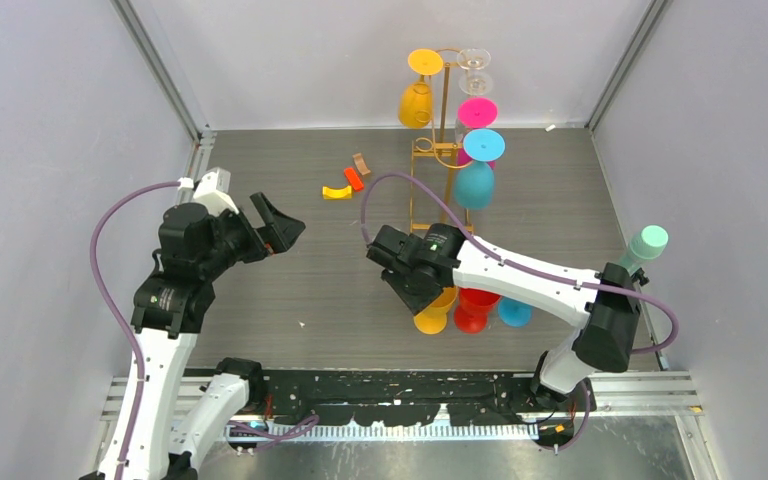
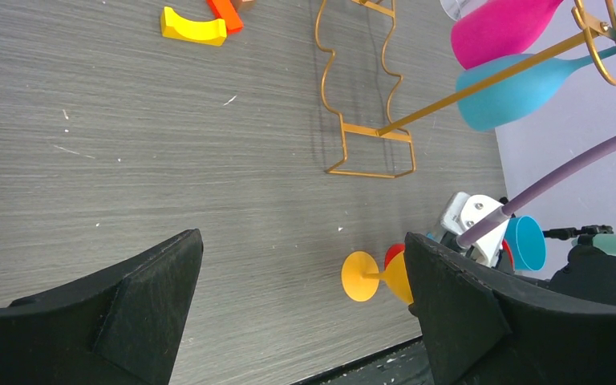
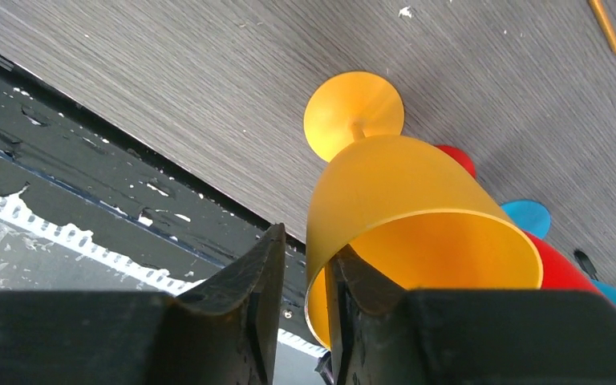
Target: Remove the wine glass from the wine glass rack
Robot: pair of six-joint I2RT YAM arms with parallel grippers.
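The gold wire wine glass rack (image 1: 428,190) stands at the back centre and also shows in the left wrist view (image 2: 369,152). Yellow (image 1: 416,100), clear (image 1: 475,70), pink (image 1: 477,112) and teal (image 1: 474,183) glasses hang on it. An orange wine glass (image 3: 401,200) stands foot down on the table, also in the top view (image 1: 433,315). My right gripper (image 3: 305,273) straddles its rim. One finger is inside the bowl, and the other is outside with a narrow gap to the wall. My left gripper (image 1: 280,225) is wide open and empty, at the left.
A red glass (image 1: 475,308) and a blue glass (image 1: 515,312) stand right beside the orange one. Yellow (image 1: 336,192), red (image 1: 354,179) and brown (image 1: 362,163) blocks lie left of the rack. A mint-green cylinder (image 1: 645,245) is at the right wall. Walls close in three sides.
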